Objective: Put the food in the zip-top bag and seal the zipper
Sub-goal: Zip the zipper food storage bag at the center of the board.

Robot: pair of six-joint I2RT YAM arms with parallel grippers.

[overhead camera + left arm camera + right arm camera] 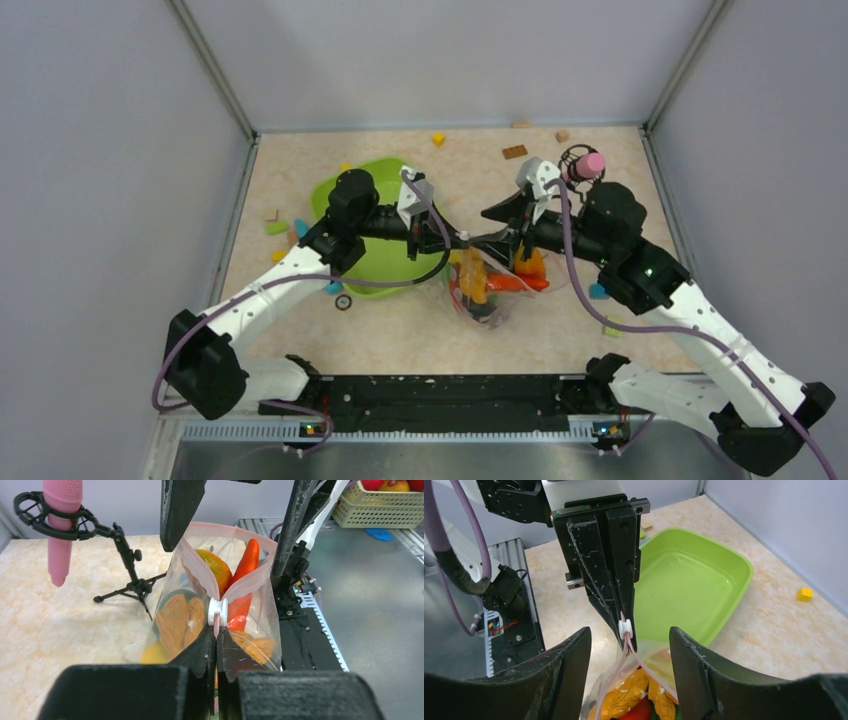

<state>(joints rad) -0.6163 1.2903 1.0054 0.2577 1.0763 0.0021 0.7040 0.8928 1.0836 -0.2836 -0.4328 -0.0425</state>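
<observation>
Mid-frame, the left gripper clamps the zipper; the right gripper, jaws apart, straddles the zip-top bag at bottom centre.

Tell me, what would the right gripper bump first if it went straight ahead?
Probably the zipper of the zip-top bag, then the left gripper pinching it by the white slider. Depth is unclear.

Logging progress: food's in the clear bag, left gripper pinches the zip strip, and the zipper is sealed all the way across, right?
No, the zipper is unsealed: the left wrist view shows the bag mouth gaping beyond the white slider. The food and the pinch by the left gripper are right.
</observation>
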